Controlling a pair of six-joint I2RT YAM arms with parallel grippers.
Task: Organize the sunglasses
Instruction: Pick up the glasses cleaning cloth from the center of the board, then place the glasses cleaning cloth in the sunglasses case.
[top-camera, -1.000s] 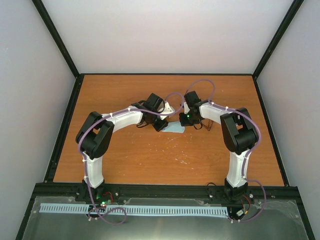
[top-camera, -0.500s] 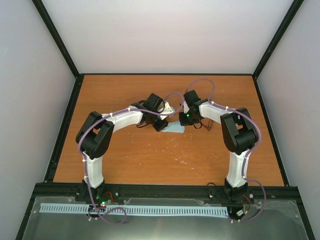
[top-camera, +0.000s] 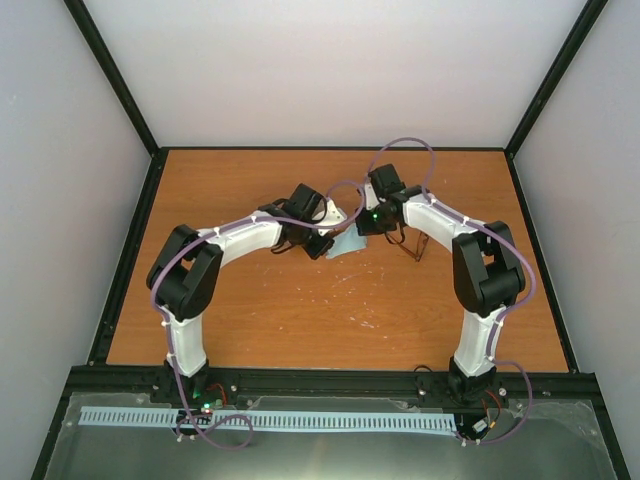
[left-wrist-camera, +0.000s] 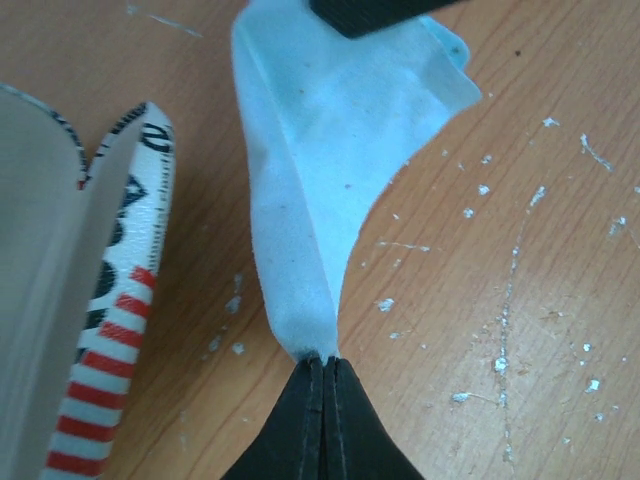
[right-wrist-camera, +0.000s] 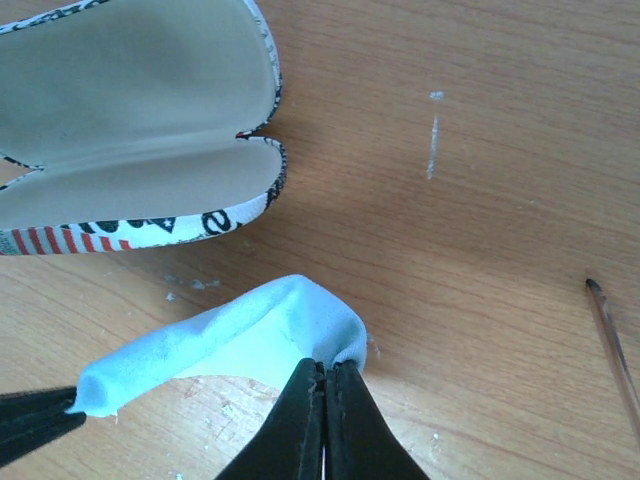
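Both grippers are shut on a light blue cloth (top-camera: 348, 245), held a little above the table between them. My left gripper (left-wrist-camera: 325, 358) pinches one folded end of the cloth (left-wrist-camera: 310, 150). My right gripper (right-wrist-camera: 325, 365) pinches the other end of the cloth (right-wrist-camera: 240, 335). The flag-patterned case (right-wrist-camera: 140, 90) lies open just beyond the cloth, its grey lining up; it also shows in the left wrist view (left-wrist-camera: 120, 300). The sunglasses (top-camera: 416, 246) lie on the table beside the right arm, partly hidden; one thin brown temple arm (right-wrist-camera: 612, 340) shows in the right wrist view.
The wooden table (top-camera: 300, 310) has white scuff marks. A black frame rail (top-camera: 330, 380) runs along the near edge, and grey walls close in the sides and back.
My right gripper has moved towards the back of the table, pulling the cloth up and nearer the case. My left gripper has shifted slightly with it.
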